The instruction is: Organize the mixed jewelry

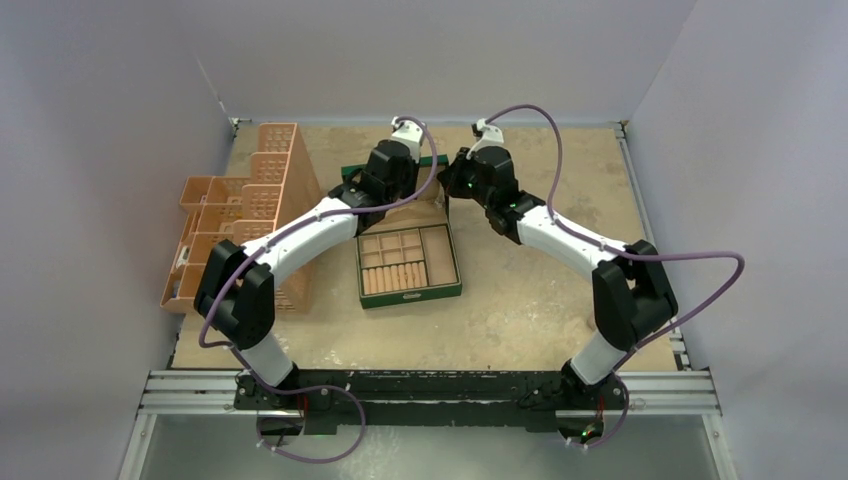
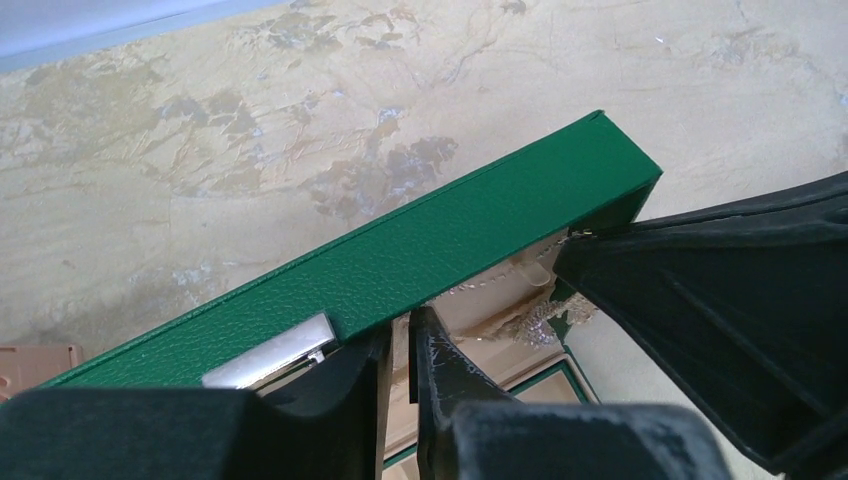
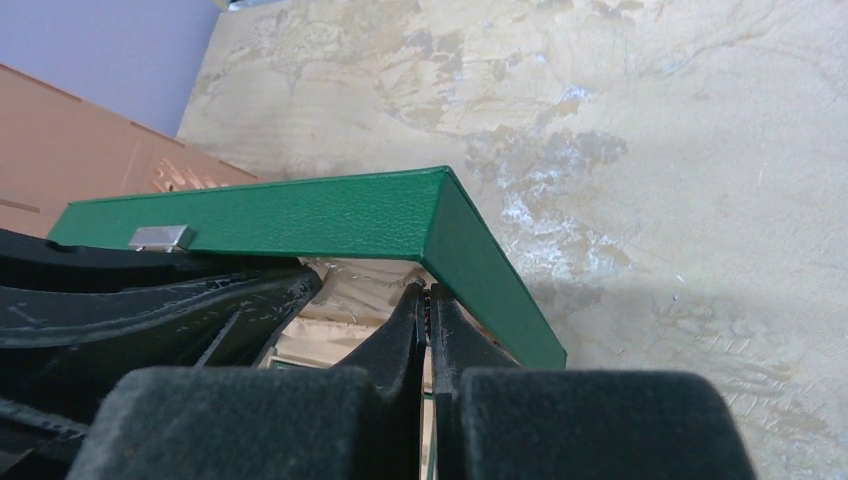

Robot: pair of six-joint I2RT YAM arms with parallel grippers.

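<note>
Arms first: left arm (image 1: 300, 225) and right arm (image 1: 560, 235) both bow up from the bottom of the overhead view. They meet at the upper middle, wrists tipped down over the raised lid (image 2: 440, 250) of the green box (image 1: 410, 298). So that's two arms, one box and one lid, with one silver clasp (image 2: 268, 355) on the lid's edge.

Left gripper (image 2: 403, 330) sits at the bottom of its own wrist view, right under the lid's edge. Its fingers are cracked just a slit apart and I can't see anything between them. Right gripper (image 3: 428, 298) has its fingers pressed fully together, tips tucked under the lid's corner.

Only one piece of jewelry I can actually spot: the glittery silver chain (image 2: 500, 276). It's strung across the cream lining beneath the lid, centre-right of the left wrist view. One end runs straight up to the right gripper's tip (looks pinched there, tiny shiny bit at the point). A sparkly clump hangs lower down beside it.

The box's tan compartments look empty in the overhead view except for a row of tan rolls at the front, but the arms cover most of the lid there. Peach plastic baskets (image 1: 255, 200) are stacked at the left of the table (image 1: 540, 300), but they overlap so I couldn't count them.
</note>
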